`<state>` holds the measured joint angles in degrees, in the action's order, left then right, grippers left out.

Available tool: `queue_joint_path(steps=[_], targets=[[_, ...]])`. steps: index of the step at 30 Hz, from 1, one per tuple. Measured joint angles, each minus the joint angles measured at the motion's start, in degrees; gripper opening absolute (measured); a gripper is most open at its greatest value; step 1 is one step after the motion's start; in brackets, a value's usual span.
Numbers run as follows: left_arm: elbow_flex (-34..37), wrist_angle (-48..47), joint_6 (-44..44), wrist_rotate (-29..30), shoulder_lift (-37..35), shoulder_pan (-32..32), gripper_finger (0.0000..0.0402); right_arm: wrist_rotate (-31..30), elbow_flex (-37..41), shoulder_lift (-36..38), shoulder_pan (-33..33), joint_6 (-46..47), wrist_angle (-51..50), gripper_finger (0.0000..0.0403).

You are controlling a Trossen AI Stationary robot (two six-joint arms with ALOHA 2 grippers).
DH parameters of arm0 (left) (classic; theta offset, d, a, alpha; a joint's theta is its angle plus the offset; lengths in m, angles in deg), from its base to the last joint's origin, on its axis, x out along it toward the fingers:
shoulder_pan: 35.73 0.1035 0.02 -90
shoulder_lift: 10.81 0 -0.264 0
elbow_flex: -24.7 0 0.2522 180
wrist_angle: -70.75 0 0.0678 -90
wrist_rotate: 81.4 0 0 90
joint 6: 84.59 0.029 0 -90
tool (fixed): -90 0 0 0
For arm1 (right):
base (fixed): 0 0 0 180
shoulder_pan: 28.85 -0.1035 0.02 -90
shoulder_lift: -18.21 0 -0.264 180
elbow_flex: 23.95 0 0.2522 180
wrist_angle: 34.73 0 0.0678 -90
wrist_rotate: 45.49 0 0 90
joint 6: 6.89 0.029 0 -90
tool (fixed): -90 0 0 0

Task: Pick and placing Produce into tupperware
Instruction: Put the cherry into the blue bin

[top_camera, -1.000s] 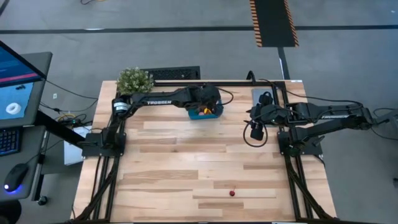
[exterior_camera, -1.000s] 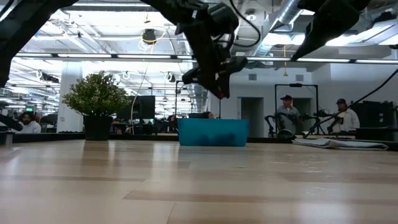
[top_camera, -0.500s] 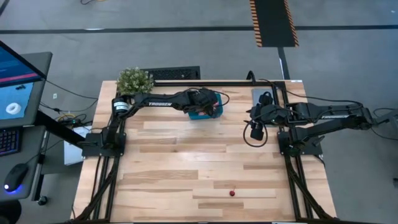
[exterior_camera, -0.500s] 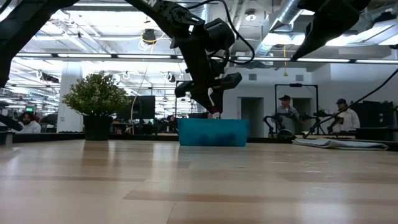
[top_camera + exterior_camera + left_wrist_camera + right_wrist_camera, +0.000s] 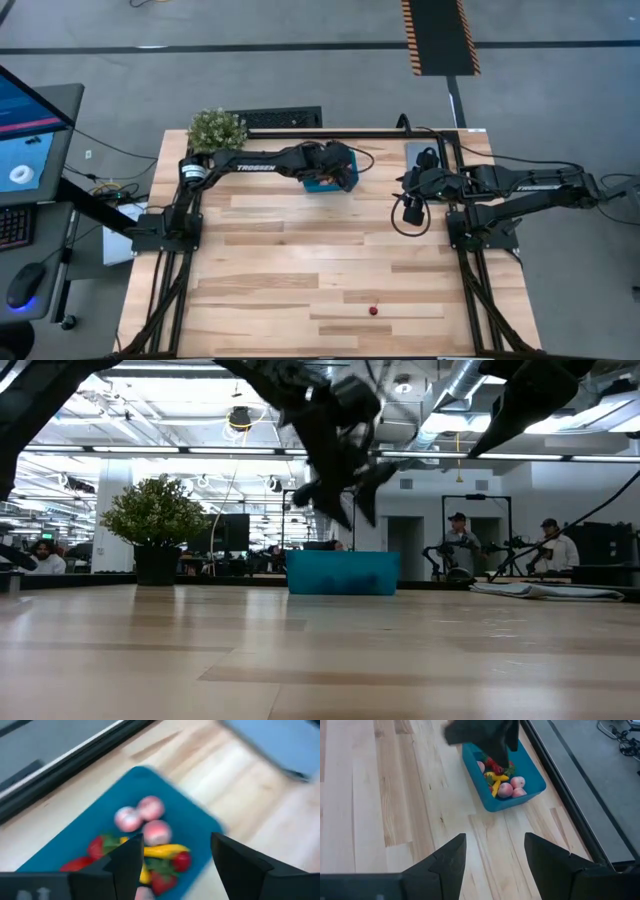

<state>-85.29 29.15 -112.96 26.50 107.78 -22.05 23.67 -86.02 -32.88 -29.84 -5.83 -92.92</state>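
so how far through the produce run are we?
Mostly done: the small teal-blue rectangular plastic container already holds pink pieces, red strawberries and a yellow piece. In hand: nothing; the left gripper hangs open and empty over the container. Left: one small dark red piece on the wooden table near its front edge. The right gripper waits open at the right side.

A light wooden table (image 5: pixel 300 250) fills the frame's middle. On it: a tupperware (image 5: pixel 318 184) at upper centre, a plant (image 5: pixel 216 128) upper left, a folded cloth upper right, a cherry (image 5: pixel 373 310) at lower centre.
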Motion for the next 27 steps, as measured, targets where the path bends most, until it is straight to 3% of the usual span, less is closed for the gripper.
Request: queue_joint_path(steps=[9,16,21,27], targets=[[-7.3,-4.7,6.7,-0.9,-0.3,-6.9,0.0206,0.0,0.0,0.0,0.0,0.0,0.1,0.0225],[-7.8,-4.3,6.5,-3.5,-0.3,-16.3,0.0205,0.0,0.0,0.0,0.0,0.0,0.1,0.0225],[-5.5,4.2,5.6,-1.6,0.0,-23.2,0.0205,0.0,0.0,0.0,0.0,0.0,0.1,0.0225],[-5.4,16.3,12.7,3.4,5.0,-28.9,0.0205,0.0,0.0,0.0,0.0,0.0,-0.1,0.0225]])
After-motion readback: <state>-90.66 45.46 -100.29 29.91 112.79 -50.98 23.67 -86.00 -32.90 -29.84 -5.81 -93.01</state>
